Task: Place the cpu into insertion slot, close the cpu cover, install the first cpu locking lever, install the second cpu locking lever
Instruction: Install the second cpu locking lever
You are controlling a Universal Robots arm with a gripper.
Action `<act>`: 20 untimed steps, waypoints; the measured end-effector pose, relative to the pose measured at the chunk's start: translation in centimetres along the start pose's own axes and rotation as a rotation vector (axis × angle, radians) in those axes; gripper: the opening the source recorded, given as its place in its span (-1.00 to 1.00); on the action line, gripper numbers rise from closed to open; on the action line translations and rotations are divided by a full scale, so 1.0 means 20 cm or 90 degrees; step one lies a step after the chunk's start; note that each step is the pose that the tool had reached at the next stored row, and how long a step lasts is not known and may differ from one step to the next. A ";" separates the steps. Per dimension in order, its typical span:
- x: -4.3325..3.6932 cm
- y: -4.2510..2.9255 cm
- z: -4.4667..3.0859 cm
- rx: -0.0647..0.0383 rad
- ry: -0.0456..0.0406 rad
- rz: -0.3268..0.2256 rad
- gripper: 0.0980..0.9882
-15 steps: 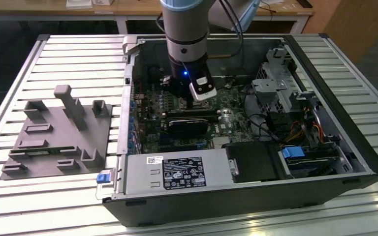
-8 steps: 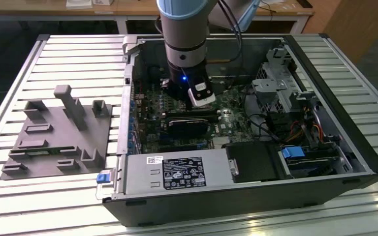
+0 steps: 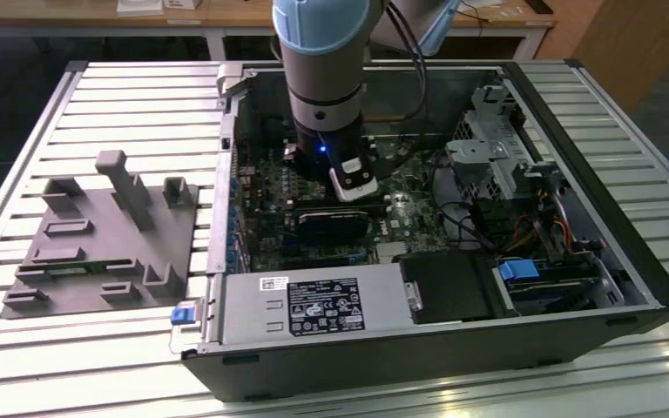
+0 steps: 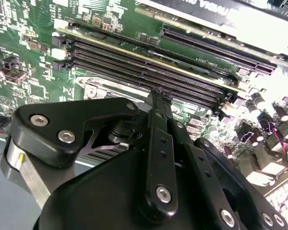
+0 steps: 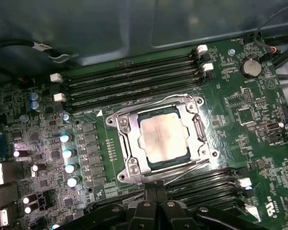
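Note:
In the first wrist view the silver-grey cpu [image 5: 162, 136] lies flat in the insertion slot [image 5: 116, 122] on the green motherboard. The cpu cover [image 5: 128, 146], a silvery frame, lies down around the chip. One thin locking lever [image 5: 200, 128] runs along one side of the socket. A second lever [image 5: 180, 171] slants along the side nearest my fingers. My gripper [image 5: 155, 197] is shut, its black fingertips pressed together just off that side with nothing between them. In the second wrist view the gripper [image 4: 156, 96] points at a corner of the socket's metal frame [image 4: 100, 88]. The exterior view has the gripper [image 3: 352, 187] down inside the case.
Long black memory slots [image 5: 134, 79] flank the socket on two sides. The open computer case [image 3: 543, 104] lies on a slatted table, with a power supply [image 3: 311, 309], a black block [image 3: 334, 225] and a drive cage [image 3: 486, 157] inside. A grey fixture [image 3: 102, 235] stands at the exterior view's left.

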State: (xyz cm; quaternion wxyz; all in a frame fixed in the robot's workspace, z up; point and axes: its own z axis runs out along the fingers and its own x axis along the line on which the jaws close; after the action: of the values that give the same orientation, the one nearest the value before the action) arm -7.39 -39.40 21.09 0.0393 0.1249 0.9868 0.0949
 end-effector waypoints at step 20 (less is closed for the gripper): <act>0.076 -0.083 0.062 -0.065 0.0160 0.007 -0.99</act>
State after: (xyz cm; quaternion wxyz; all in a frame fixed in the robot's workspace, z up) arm -9.14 -40.38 19.46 0.0327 0.1267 0.9805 0.1468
